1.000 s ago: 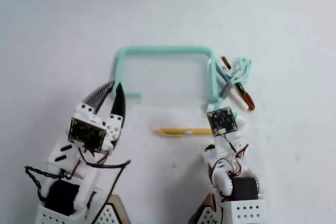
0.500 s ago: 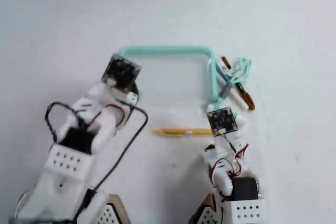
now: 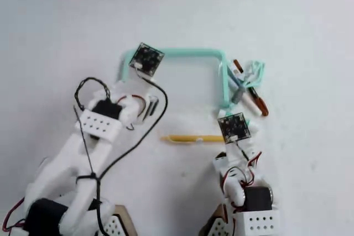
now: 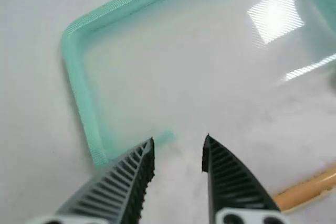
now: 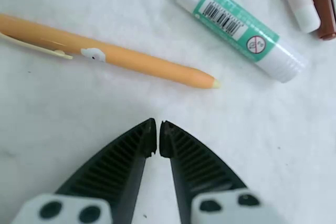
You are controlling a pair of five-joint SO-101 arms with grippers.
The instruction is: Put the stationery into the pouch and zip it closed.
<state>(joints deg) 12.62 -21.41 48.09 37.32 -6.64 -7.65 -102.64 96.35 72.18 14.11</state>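
Partly hidden, pouch [image 3: 182,53] lies beneath spread left end effector [image 4: 178,146]; right end effector [image 5: 158,129] sits pressed together.

Your left gripper [image 4: 178,151] hovers mid-frame with its fingers apart, tips beside the teal-edged corner of the clear pouch [image 4: 79,93]. An orange pen [image 4: 308,190] shows at the frame's edge, just beside one finger.

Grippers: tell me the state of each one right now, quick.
Left gripper: open, holding nothing, by the teal edge of the pouch.
Right gripper: shut, holding nothing, tips just short of the orange pen.
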